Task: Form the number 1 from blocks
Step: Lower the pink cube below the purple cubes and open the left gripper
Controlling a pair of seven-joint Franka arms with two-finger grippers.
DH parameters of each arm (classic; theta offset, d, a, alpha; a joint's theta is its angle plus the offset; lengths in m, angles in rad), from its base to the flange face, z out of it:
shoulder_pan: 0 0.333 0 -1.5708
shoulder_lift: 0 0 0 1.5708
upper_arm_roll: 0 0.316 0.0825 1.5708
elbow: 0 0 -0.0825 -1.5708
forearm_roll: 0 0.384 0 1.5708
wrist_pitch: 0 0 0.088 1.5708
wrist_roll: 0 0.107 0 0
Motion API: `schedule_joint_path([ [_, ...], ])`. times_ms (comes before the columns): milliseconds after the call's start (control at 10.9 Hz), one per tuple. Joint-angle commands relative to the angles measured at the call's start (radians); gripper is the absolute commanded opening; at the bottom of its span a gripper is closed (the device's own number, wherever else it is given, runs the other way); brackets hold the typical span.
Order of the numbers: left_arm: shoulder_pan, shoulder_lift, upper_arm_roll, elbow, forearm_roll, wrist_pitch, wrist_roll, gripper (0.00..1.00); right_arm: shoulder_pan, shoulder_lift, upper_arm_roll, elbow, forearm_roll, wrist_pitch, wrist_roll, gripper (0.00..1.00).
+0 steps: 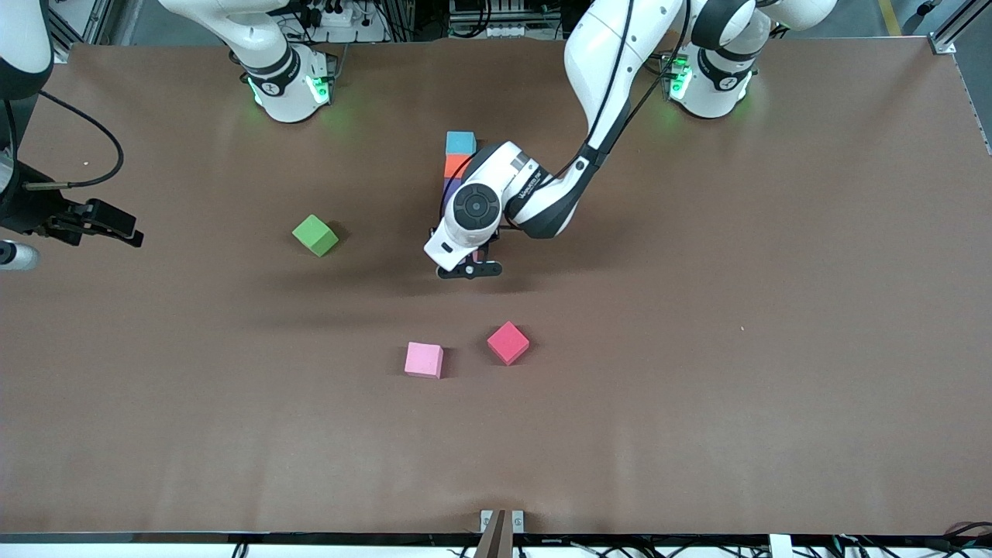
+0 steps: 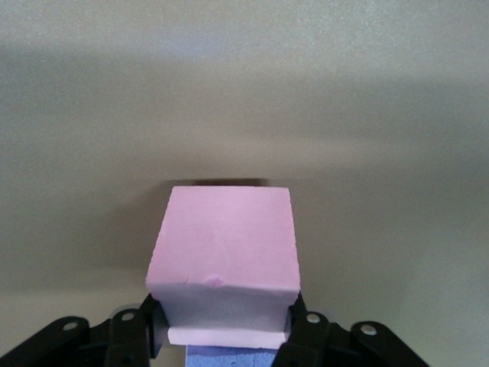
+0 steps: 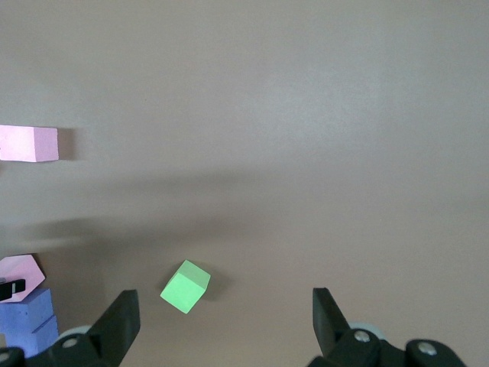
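While the right fingers point(image 3: 225, 325) gape, left fingers point(image 2: 221, 336) clamp a pink block point(image 2: 223, 256).

The table point(image 1: 697, 310) is plain brown, and the arms are white with black joints and green lights at their bases. At its middle a column of blocks runs cyan point(image 1: 460, 142), orange point(image 1: 454, 165), then purple point(image 1: 449, 186). The left gripper's point(image 2: 228, 336) black fingers clamp a pale pink block point(image 2: 223, 245) over a purple-blue one point(image 2: 229, 356); green point(image 1: 315, 235), pink point(image 1: 424, 359) and red point(image 1: 508, 342) blocks lie loose.
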Motion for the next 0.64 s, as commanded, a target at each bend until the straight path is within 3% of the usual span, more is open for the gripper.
schedule_joint_path([
  [0, -0.05, 0.019, 0.015, 0.007, 0.01, 0.082, -0.024, 0.99, -0.008, 0.013, 0.007, 0.022, -0.007, -0.015, 0.009, 1.0],
  [553, -0.057, 0.016, 0.013, 0.004, 0.068, 0.091, -0.023, 1.0, -0.01, 0.014, 0.007, 0.022, -0.007, -0.013, 0.009, 1.0],
])
